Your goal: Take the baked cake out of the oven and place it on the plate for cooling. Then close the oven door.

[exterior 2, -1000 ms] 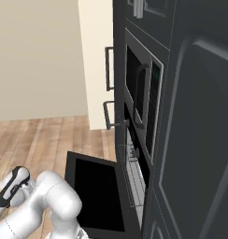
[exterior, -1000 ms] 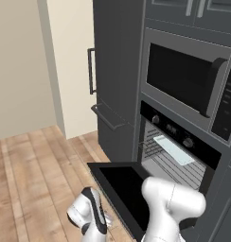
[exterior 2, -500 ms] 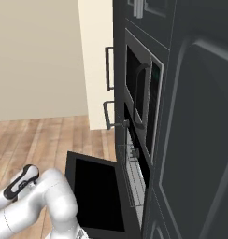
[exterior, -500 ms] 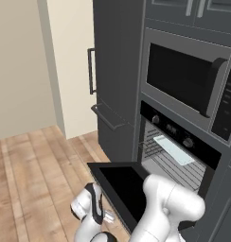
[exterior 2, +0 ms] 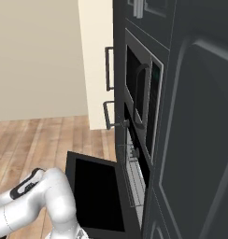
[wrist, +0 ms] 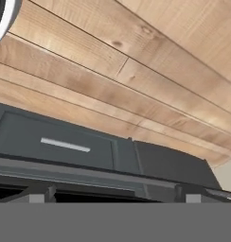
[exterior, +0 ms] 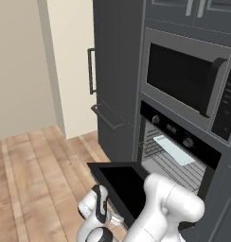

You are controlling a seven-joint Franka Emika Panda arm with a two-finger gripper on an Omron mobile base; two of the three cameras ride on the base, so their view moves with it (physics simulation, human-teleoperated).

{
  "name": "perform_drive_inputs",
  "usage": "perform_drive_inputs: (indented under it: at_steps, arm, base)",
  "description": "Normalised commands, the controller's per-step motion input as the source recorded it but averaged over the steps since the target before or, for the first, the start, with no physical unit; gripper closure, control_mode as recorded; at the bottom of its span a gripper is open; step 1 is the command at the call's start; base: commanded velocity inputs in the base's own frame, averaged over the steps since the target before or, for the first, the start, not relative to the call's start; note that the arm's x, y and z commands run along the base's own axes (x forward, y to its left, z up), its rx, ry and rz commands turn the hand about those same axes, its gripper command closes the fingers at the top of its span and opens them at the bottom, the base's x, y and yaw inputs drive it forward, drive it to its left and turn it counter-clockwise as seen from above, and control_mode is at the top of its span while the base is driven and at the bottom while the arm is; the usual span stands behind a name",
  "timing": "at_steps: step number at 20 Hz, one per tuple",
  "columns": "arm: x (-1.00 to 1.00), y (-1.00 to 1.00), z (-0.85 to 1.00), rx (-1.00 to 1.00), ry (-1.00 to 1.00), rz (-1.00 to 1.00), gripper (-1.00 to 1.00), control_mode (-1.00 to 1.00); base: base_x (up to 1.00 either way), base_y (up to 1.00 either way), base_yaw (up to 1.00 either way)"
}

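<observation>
The oven door hangs fully open, lying flat and level, dark glass face up. Behind it the oven cavity is exposed, with wire racks and a pale flat sheet resting on the upper one. Knobs and a small display sit on the black panel above the cavity. The microwave, grey-framed with a vertical handle, is closed directly above the oven.

The arm is folded low. Its hand sits down near the wooden floor, at the front left corner of the open door, seen in the left base view. In the right base view the hand lies to the left of the door, well away from the cavity.

Jaws: the fingertips themselves are not clear in any picture; they stand wide apart and nothing is between them.

From the hand, the camera looks across floor planks toward dark grey cabinet fronts with a pale bar handle.

The cake and the plate cannot be made out.
</observation>
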Motion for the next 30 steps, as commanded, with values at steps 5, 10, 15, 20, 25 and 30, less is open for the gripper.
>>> perform_drive_inputs:
  at_steps: [5, 10, 15, 20, 25, 30]
  arm:
    - [0.00, 1.00, -1.00, -0.40, 0.06, -0.24, -1.00, -1.00]
    - [0.00, 1.00, -1.00, -0.41, 0.07, -0.22, -1.00, -1.00]
    - [-0.06, 1.00, -1.00, -0.40, 0.09, -0.20, -1.00, -1.00]
    - [-0.41, 1.00, -0.77, -0.29, 0.03, -0.10, -1.00, -1.00]
    - [-0.54, 1.00, -0.38, -0.21, -0.01, -0.06, -1.00, -1.00]
    - [-0.01, 1.00, -0.74, -0.29, 0.00, -0.13, -1.00, -1.00]
  base:
    - [0.00, 0.00, 0.00]
    - [0.00, 0.00, 0.00]
    - [0.00, 0.00, 0.00]
    - [0.00, 0.00, 0.00]
    - [0.00, 0.00, 0.00]
    - [0.00, 0.00, 0.00]
